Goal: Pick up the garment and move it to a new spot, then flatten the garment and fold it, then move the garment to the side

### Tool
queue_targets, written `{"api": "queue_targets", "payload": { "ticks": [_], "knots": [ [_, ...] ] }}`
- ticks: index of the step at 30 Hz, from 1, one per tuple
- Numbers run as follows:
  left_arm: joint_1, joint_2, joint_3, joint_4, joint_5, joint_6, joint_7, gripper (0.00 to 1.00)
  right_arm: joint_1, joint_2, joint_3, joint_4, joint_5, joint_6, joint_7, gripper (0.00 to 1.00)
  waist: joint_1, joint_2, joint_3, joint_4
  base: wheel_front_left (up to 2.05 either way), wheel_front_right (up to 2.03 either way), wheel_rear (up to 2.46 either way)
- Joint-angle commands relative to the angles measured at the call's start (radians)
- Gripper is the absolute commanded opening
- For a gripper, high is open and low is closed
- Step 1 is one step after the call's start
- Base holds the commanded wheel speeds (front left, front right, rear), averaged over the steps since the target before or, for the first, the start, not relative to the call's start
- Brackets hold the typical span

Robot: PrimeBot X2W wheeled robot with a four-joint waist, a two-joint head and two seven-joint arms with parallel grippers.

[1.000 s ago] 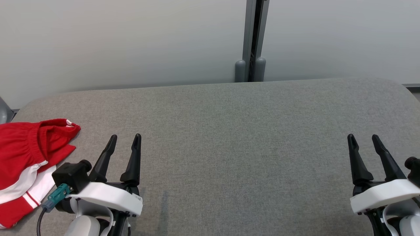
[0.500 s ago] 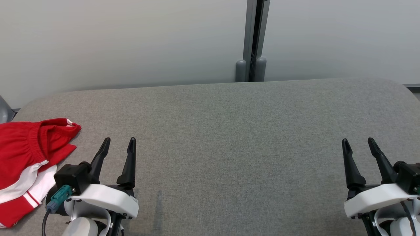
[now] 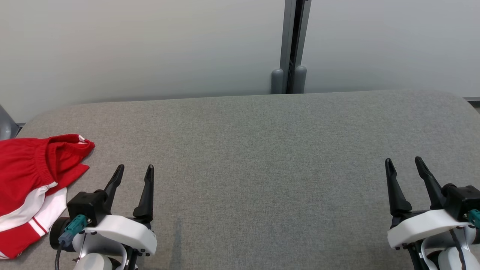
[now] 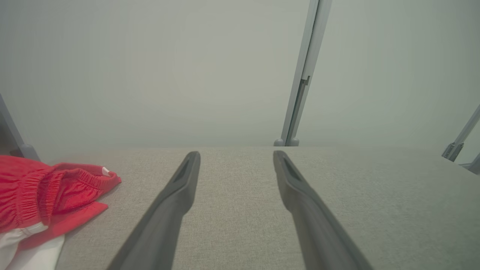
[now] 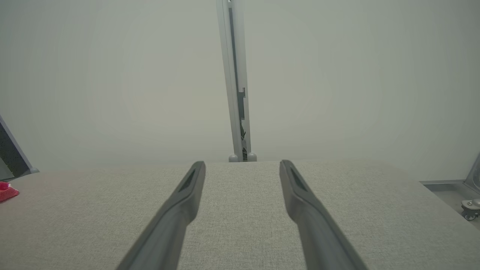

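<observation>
Grey fabric is covering the broad padded table [image 3: 262,150] that is stretching across the head view, with pale wall panels [image 3: 150,45] and a grey upright post [image 3: 293,45] rising behind its far edge. The garment [image 3: 30,180], which is looking like a pair of red shorts with white stripes, is lying at the table's far left edge and is partly running out of the picture. It is looking rumpled rather than flat: the elastic waistband is gaping and bunching, and a red flap is lapping over the white part. The left gripper [image 3: 135,167] is hovering well above the table near the table's near edge, just beside the garment on its right and not touching it. Its two dark fingers are standing wide apart and gripping nothing, and in the left wrist view bare grey cloth is showing between them. The right gripper [image 3: 403,160] is waiting well apart from the garment, near the table's right edge, with its fingers likewise spread wide and empty. Judging from how things are lying, the task is looking barely begun or not begun at all: the garment is not being held, and it is neither flattened nor neatly folded. Since it is already lying off to one side, I cannot fully rule out a loose fold. More likely the pick-up, the move to a new spot, the flattening, the folding and the setting aside are all remaining, and the left gripper is the one best placed to start.
</observation>
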Motion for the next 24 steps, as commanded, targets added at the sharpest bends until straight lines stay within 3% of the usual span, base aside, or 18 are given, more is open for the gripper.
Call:
{"api": "queue_targets", "payload": {
  "ticks": [1, 24],
  "knots": [
    [-0.007, 0.006, 0.003, -0.001, 0.016, 0.003, 0.001, 1.00, -0.012, -0.005, 0.004, -0.001, -0.017, 0.002, -0.011, 1.00, 0.0000, 0.0000, 0.000, 0.000, 0.00, 0.00, 0.00],
    [-0.022, 0.014, 0.009, 0.025, 0.079, 0.017, 0.046, 1.00, -0.026, 0.007, 0.000, 0.025, -0.067, 0.002, -0.032, 1.00, 0.0000, 0.0000, 0.004, 0.004, 0.00, 0.00, 0.00]
  ]
}}
